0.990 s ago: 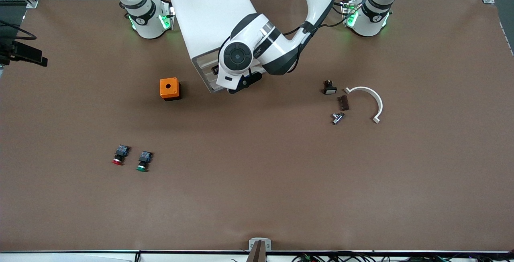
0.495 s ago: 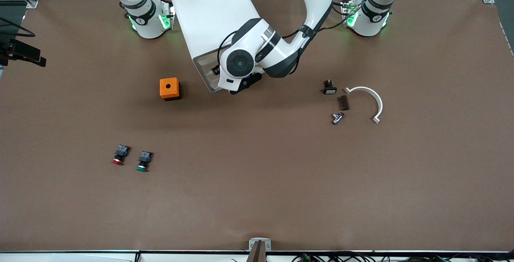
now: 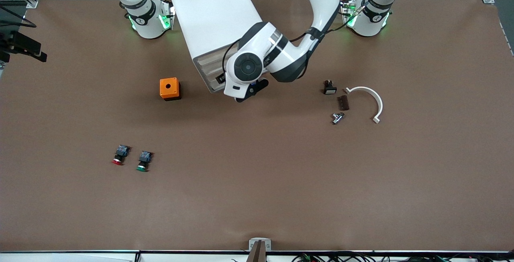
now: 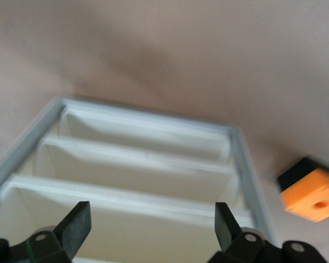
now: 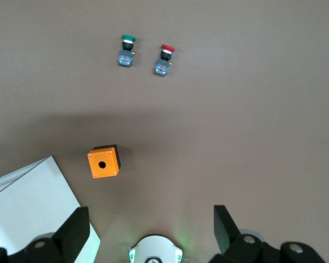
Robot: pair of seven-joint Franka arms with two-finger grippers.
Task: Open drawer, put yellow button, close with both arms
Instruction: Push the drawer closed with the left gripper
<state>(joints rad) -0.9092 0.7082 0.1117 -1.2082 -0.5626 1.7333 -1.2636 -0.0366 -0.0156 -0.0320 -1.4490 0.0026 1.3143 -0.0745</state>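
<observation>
Brown tabletop [image 3: 281,173] carries a white drawer cabinet [image 3: 213,17], the left gripper [image 4: 151,219] spread empty at its front; the right gripper [image 5: 151,219] waits agape above; the yellow button shows nowhere — presumably light, rigid, best pinched across its body.

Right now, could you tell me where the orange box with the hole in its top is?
In the front view, the orange box sits on the table beside the white drawer cabinet, toward the right arm's end, farther from the camera than the red-capped button.

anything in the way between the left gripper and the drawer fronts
Nothing visible. The open left gripper faces the drawer fronts directly; the orange box sits off to one side, toward the right arm's end.
</observation>
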